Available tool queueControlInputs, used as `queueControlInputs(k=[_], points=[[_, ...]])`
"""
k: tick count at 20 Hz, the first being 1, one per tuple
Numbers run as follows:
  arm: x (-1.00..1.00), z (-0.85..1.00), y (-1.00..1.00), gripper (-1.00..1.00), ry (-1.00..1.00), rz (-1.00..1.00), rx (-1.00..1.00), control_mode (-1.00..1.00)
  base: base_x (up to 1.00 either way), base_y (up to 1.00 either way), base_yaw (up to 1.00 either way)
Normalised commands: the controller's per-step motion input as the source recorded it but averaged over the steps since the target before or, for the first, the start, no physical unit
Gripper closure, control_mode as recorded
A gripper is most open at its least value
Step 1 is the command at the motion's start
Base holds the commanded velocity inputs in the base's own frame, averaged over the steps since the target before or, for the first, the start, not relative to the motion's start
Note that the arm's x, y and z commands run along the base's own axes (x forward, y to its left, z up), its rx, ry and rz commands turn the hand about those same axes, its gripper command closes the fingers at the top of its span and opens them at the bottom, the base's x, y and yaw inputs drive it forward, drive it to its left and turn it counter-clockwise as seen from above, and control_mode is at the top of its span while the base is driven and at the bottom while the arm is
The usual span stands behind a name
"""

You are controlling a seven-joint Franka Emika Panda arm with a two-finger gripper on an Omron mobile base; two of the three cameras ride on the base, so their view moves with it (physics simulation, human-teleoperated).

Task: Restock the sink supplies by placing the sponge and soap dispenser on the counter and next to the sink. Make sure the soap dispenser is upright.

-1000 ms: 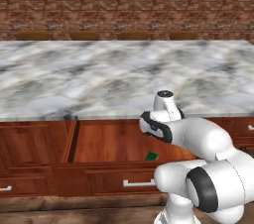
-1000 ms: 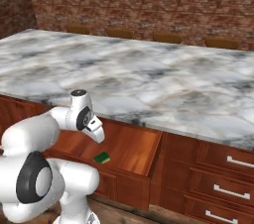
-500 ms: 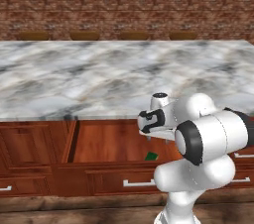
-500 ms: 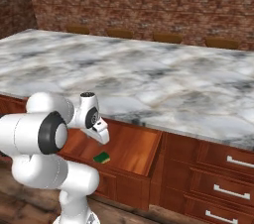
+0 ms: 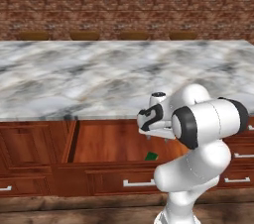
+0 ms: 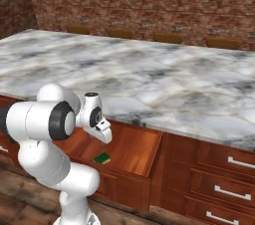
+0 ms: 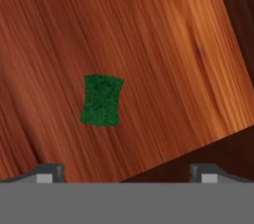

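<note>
Hovering above an open drawer [image 5: 109,141] set under the marble desk [image 5: 99,74], the pincer [image 7: 126,171] has its two tips spread as wide as they go and holds nothing. The sponge [image 7: 102,100] lies flat on the drawer's wooden floor, green layer up, apart from every drawer wall; in the right base view the sponge [image 6: 102,158] sits just below the pincer [image 6: 106,137]. The step in hand looks like the reach down for the sponge. To do it well, the hand should first shift so the sponge sits midway between the tips rather than nearer one of them, then turn so the tips face its two straighter edges. Descending straight, it should stop just short of the drawer floor and close gently, since the block is thin and soft. Lifting clear of the drawer front comes before any swing toward the desk.
</note>
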Motion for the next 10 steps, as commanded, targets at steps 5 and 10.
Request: queueControlInputs(k=[5,10], points=[[0.07,-0.19,0.00,-1.00,0.00,0.00,0.00,-1.00,0.00,0.00,0.00],[0.16,-0.19,0.01,-1.00,0.00,0.00,0.00,-1.00,0.00,0.00,0.00]])
